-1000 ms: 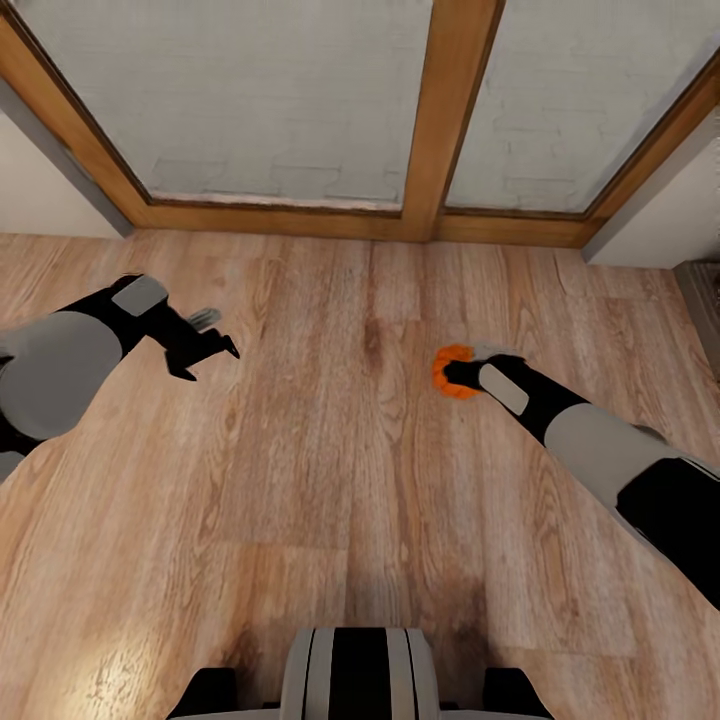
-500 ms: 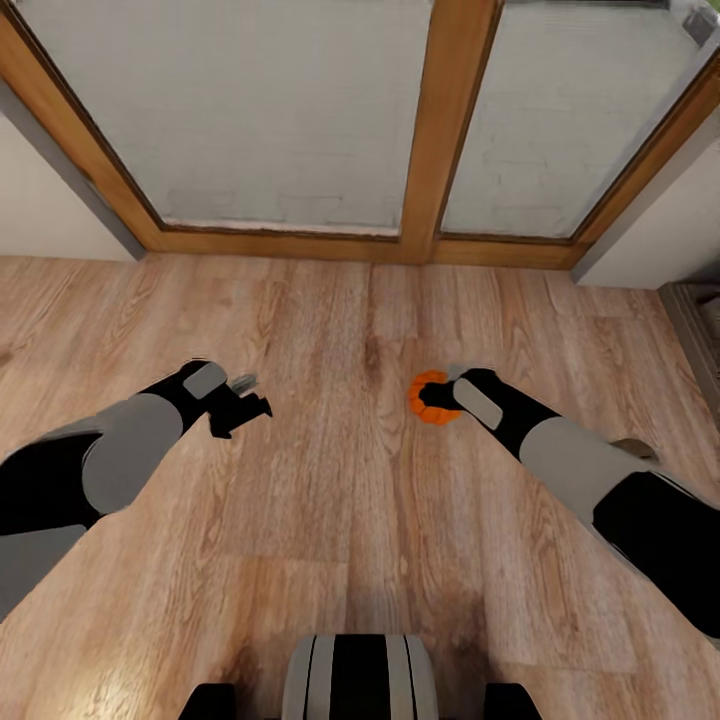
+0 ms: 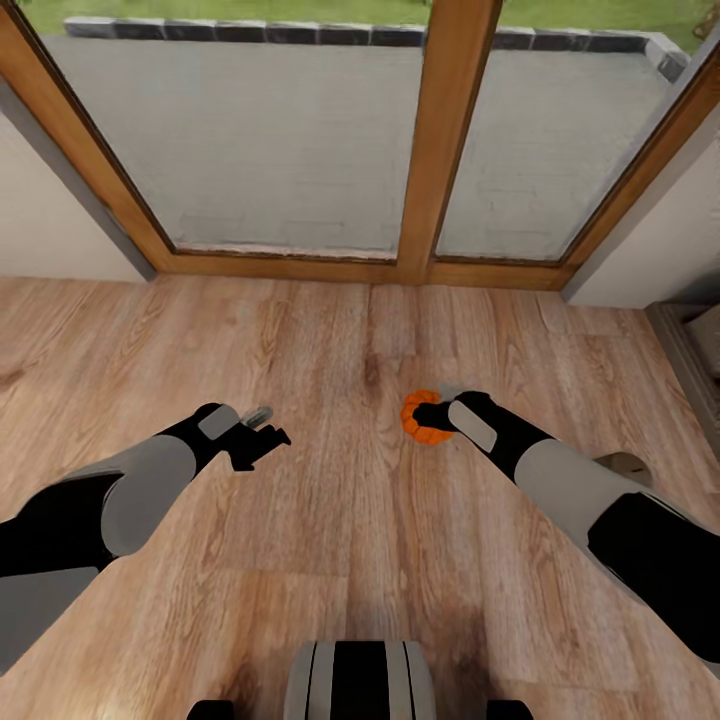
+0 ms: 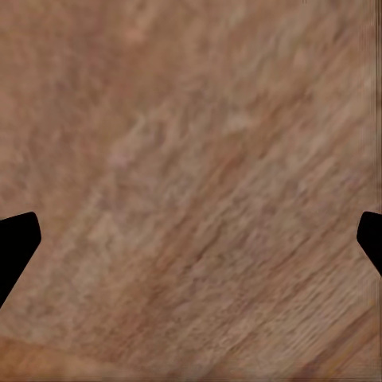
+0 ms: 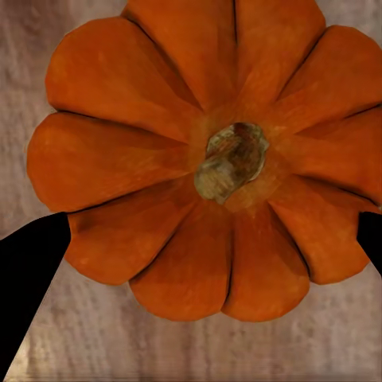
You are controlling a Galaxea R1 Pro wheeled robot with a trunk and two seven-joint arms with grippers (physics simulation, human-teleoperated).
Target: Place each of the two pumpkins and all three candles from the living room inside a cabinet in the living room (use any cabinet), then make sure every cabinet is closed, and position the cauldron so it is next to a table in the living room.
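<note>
Gripping a small round orange ribbed pumpkin (image 3: 424, 418), the right gripper (image 3: 428, 416) reaches forward over the light-brown wood-plank floor (image 3: 330, 520), its black fingers closed against the fruit's two sides. In the right wrist view the pumpkin (image 5: 213, 151) sits squarely between the jaws with its brown-grey stubby stem (image 5: 231, 159) facing the camera, one dark fingertip (image 5: 28, 267) touching a lower lobe on one side and the other fingertip just showing at the opposite edge; the floor lies beyond the fruit, though whether the pumpkin rests on it or is lifted clear cannot be told. The left gripper (image 3: 262, 440) hangs over bare planks, well apart from the pumpkin, with its jaws spread wide; the left wrist view shows its two black fingertips (image 4: 16, 243) at opposite edges with nothing but wood grain (image 4: 191, 191) between them. Ahead of both sets of jaws stands a tall glass door with a honey-coloured wooden frame (image 3: 445, 140), and through its panes a pale grey paved patio (image 3: 270, 130) edged with dark stone blocks and a strip of green grass. Pale walls (image 3: 50, 230) flank the frame on both sides. The robot's grey and black base (image 3: 360, 682) shows nearest the camera, behind both grippers.
</note>
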